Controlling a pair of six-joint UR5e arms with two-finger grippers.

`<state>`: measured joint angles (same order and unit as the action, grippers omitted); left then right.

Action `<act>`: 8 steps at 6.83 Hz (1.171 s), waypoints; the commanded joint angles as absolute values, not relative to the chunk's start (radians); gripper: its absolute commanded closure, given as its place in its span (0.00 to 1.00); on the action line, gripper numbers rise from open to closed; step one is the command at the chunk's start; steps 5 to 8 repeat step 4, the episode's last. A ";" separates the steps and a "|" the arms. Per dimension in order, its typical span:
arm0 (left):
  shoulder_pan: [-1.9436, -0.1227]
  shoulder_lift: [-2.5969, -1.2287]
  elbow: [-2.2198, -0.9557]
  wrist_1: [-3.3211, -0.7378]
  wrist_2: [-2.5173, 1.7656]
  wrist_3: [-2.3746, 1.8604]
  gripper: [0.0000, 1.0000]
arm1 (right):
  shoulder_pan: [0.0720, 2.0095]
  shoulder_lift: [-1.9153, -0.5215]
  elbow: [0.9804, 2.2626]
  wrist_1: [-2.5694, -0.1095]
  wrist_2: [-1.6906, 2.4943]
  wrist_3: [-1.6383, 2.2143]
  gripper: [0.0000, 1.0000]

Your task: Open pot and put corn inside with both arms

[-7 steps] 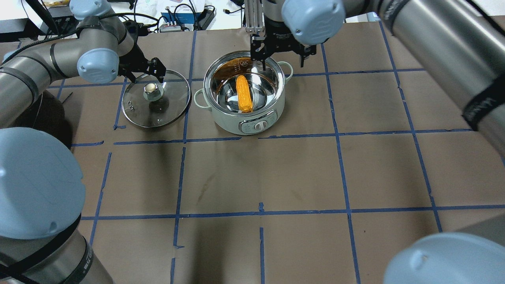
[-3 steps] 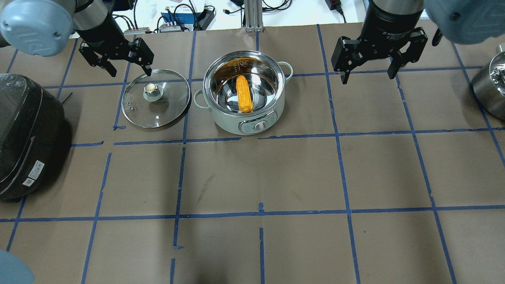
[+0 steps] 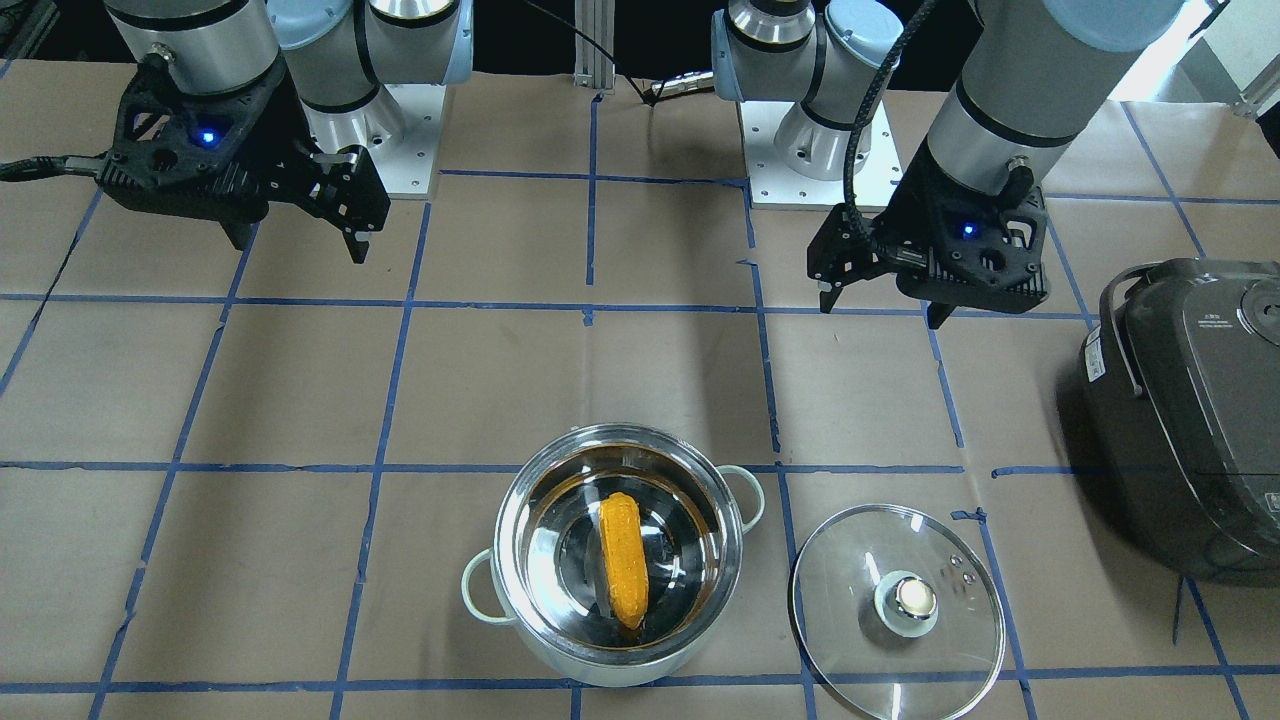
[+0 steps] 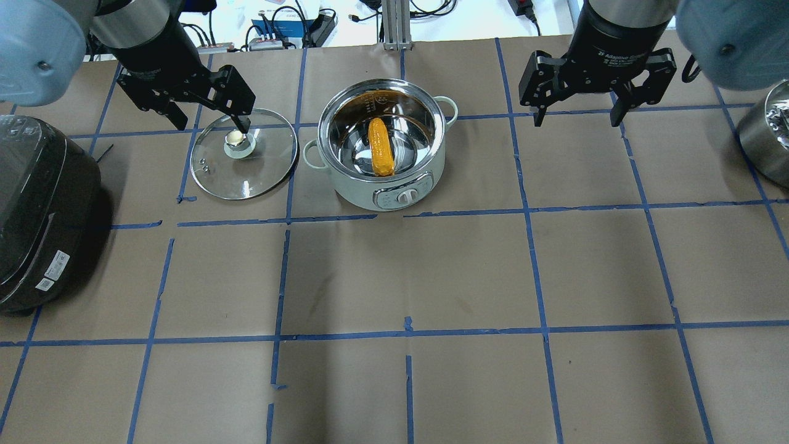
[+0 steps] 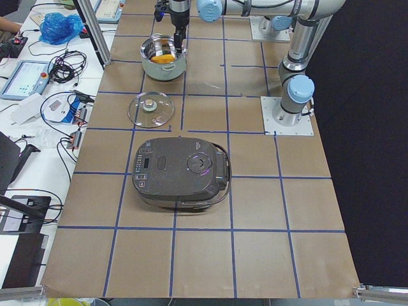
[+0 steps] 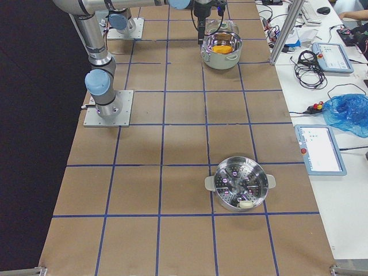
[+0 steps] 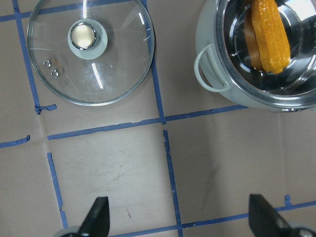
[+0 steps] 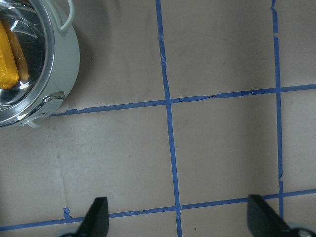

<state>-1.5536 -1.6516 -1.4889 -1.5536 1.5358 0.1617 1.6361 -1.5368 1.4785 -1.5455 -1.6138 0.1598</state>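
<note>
The steel pot [image 4: 357, 188] stands open at the table's back middle. The yellow-orange corn [image 4: 381, 147] lies inside it. The glass lid [image 4: 246, 172] lies flat on the table left of the pot, knob up. My left gripper [image 4: 212, 121] is open and empty, raised over bare table on the near side of the lid. My right gripper [image 4: 576, 117] is open and empty, raised well to the right of the pot. In the front-facing view the pot [image 3: 545, 640], corn [image 3: 625, 558] and lid [image 3: 897, 560] sit near, and both open grippers, left [image 3: 880, 308] and right [image 3: 300, 245], hang high above the table.
A dark grey rice cooker [image 4: 37, 209] stands at the table's left edge. A steel steamer pot [image 4: 764, 135] stands at the far right. Cables and boxes lie beyond the back edge.
The right gripper left the pot's far rim, rose and moved right. The left gripper rose from beside the lid knob. Corn, pot and lid stayed put.
</note>
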 commanded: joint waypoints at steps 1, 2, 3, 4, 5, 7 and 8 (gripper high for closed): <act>-1.563 -1.631 -1.512 -1.558 1.528 0.161 0.00 | 1.644 -1.540 1.470 -1.562 -1.612 0.173 0.00; -1.563 -1.625 -1.516 -1.559 1.532 0.164 0.00 | 1.644 -1.539 1.470 -1.562 -1.612 0.173 0.00; -1.563 -1.615 -1.525 -1.557 1.532 0.164 0.00 | 1.644 -1.537 1.471 -1.562 -1.611 0.173 0.00; -1.563 -1.608 -1.529 -1.559 1.535 0.166 0.00 | 1.644 -1.537 1.471 -1.563 -1.611 0.173 0.00; -1.563 -1.608 -1.529 -1.559 1.535 0.166 0.00 | 1.644 -1.537 1.471 -1.563 -1.611 0.173 0.00; -1.563 -1.608 -1.529 -1.559 1.535 0.166 0.00 | 1.644 -1.537 1.471 -1.563 -1.611 0.173 0.00; -1.563 -1.608 -1.529 -1.559 1.535 0.166 0.00 | 1.644 -1.537 1.471 -1.563 -1.611 0.173 0.00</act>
